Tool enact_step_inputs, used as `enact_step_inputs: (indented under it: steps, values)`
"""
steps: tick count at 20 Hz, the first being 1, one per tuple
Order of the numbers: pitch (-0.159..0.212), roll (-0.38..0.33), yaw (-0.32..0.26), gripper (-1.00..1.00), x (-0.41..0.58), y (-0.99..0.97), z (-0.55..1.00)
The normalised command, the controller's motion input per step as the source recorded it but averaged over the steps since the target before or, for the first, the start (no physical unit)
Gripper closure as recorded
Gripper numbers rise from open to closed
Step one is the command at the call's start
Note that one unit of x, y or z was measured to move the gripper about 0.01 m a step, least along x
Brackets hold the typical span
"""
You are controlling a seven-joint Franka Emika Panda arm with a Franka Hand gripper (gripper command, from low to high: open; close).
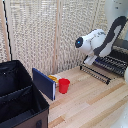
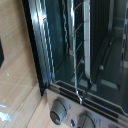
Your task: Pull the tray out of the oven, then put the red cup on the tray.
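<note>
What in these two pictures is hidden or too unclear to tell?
- Gripper: the wrist view does not show it.
- Oven: cut off by the exterior view's right edge.
- Yellow item: mostly hidden behind the blue panel and red cup.
- Oven knobs: blurred, markings unreadable.

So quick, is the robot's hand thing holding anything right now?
End effector: cannot be told. It sits by the oven's open front, but its fingers are not visible in the exterior view or the wrist view.
</note>
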Motion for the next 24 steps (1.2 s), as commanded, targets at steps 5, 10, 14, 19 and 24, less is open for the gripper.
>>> enact_step_inputs:
  steps: [5, 10, 14, 19, 24]
  values:
    - [0.006, -0.032, 0.043, -1.00, 0.107, -0.63, -0.08]
    - [0.015, -0.111, 0.024, -1.00, 0.122, -0.52, -0.16]
    - [0.042, -0.078, 0.005, -1.00, 0.154, -0.24, -0.17]
    - [0.012, -0.051, 0.000, 1.00, 0.051, -0.09, -0.08]
    - [0.000, -0.127, -0.011, 1.00, 0.000, 0.03, -0.01]
